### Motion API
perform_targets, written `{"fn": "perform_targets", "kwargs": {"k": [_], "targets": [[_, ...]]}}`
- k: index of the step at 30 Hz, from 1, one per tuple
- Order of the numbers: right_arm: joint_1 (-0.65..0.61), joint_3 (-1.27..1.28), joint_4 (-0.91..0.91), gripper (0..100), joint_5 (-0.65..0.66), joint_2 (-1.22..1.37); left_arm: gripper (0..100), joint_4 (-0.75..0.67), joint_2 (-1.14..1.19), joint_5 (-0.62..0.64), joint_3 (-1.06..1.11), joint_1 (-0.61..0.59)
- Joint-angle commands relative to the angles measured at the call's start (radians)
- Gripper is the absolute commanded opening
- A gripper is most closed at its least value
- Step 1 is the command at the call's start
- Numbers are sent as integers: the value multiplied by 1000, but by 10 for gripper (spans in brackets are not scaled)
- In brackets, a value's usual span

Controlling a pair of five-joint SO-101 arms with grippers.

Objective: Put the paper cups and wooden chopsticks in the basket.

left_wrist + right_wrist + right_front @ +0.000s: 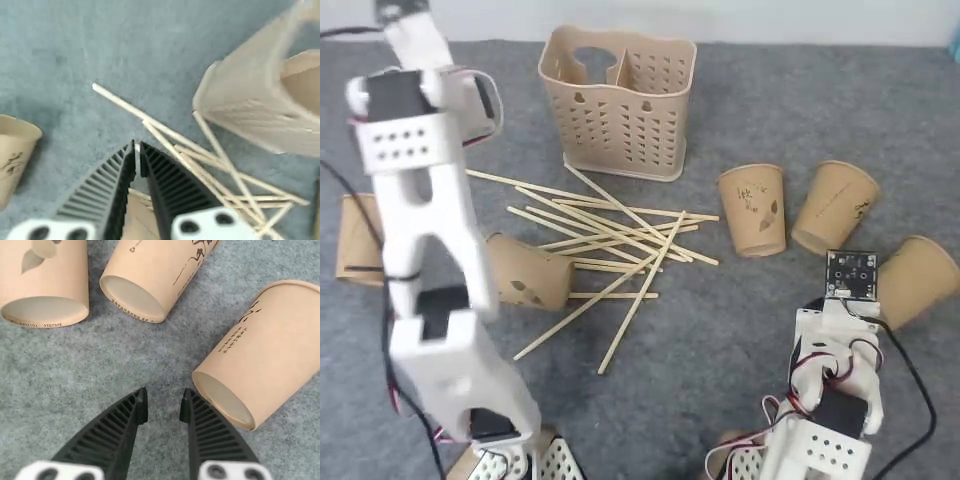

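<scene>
A grey, short-piled mat (770, 110) covered the table from edge to edge, its fibres flecked light and dark and pressed flat like felt. Beyond the mat's far edge ran a pale, plain strip (770, 18), whether wall or bare tabletop could not be told, and at the mat's far right corner a small teal patch (954, 40) cut in. Light fell soft and even over the mat, leaving only faint, short shadows on it.
</scene>
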Motion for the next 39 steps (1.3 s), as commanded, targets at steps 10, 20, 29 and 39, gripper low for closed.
{"fn": "perform_targets", "kwargs": {"k": [10, 20, 29, 39], "targets": [[5, -15, -10, 122, 12, -16, 203, -155, -137, 52, -104, 192], [5, -15, -10, 122, 14, -16, 206, -253, 149, 49, -306, 195], [5, -15, -10, 122, 14, -16, 206, -253, 465, 48, -526, 187], [7, -15, -12, 122, 14, -16, 110, -195, 582, 46, -585, 196]]}}
